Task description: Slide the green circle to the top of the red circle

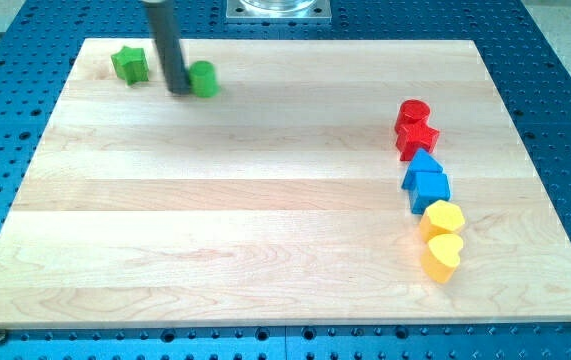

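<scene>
Yellow heart (444, 256) nearest; far off, my tip (180, 92), a bare rod with no jaws, touches green circle (203, 78) at its 9 o'clock, red circle (414, 111) lying toward 3 o'clock.

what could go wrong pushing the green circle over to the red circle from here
My tip sits on the view's left side of the green circle, and the red circle is far across the board, so the round block may slip off the tip. Arriving too low could knock the red star touching it.
</scene>
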Controlling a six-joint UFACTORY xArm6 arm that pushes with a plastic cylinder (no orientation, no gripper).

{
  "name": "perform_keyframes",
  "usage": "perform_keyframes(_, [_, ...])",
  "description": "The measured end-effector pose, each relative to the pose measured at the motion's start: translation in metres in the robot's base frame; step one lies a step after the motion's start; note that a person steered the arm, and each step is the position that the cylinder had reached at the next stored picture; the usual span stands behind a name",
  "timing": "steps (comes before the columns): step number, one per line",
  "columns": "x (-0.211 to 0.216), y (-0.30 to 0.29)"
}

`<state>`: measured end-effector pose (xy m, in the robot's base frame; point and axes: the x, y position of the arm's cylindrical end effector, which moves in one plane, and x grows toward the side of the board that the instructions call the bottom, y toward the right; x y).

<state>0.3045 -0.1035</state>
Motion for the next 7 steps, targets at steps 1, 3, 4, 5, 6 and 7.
perform_keyframes(1, [0.0,0.108])
perform_keyframes(3, [-0.012,0.104])
perform_keyframes(4, [-0.04,0.15])
perform_keyframes(5, [-0.038,0.185])
perform_keyframes(6, [-0.042,0.198])
perform_keyframes(7, [-0.046,0.225])
